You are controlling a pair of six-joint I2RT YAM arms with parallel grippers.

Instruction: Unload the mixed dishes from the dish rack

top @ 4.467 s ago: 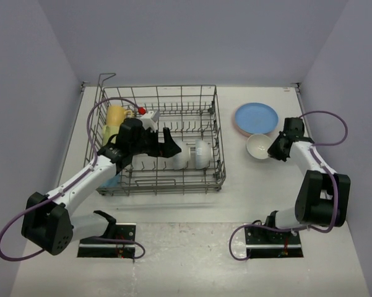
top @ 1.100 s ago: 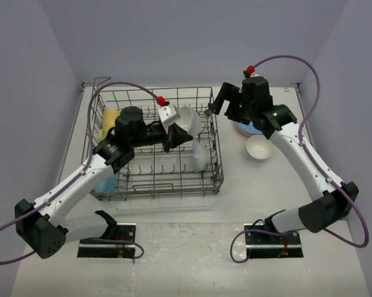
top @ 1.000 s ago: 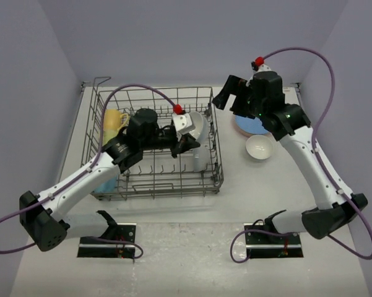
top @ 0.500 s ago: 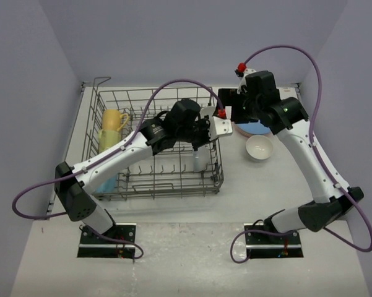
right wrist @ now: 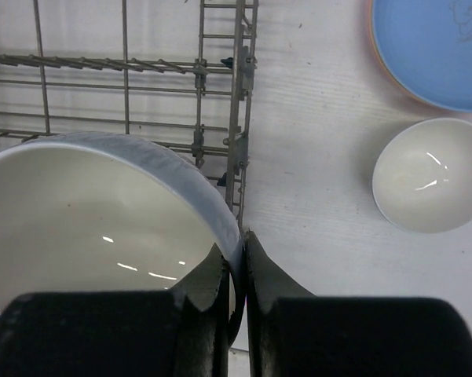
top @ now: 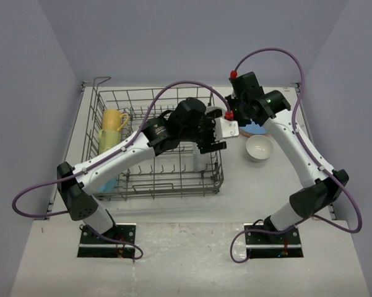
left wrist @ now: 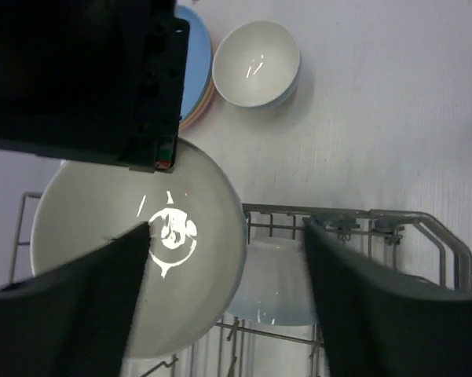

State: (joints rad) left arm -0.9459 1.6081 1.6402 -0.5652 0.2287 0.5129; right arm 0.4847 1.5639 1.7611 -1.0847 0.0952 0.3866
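Note:
A white bowl (top: 228, 129) hangs over the right edge of the grey wire dish rack (top: 155, 99). My right gripper (right wrist: 237, 251) is shut on the bowl's rim (right wrist: 102, 220); it shows from above (top: 233, 120). My left gripper (left wrist: 226, 228) is open, with the bowl (left wrist: 141, 275) beside its left finger and a wide gap to the right finger; it sits just left of the bowl (top: 215, 137). A second white bowl (left wrist: 279, 283) stands in the rack (top: 200, 158). Two yellow mugs (top: 113, 119) and a light-blue mug (top: 108, 184) are at the rack's left end.
On the table right of the rack sit a white bowl (top: 259, 147) and a plate stack with a blue plate on top (right wrist: 432, 47). The rack's right wall (right wrist: 239, 102) runs just under the held bowl. Purple walls close in the table.
My left arm carried the bowl from the rack's middle to its right edge. My right arm swung over from the table and closed on the rim. My left jaws have opened.

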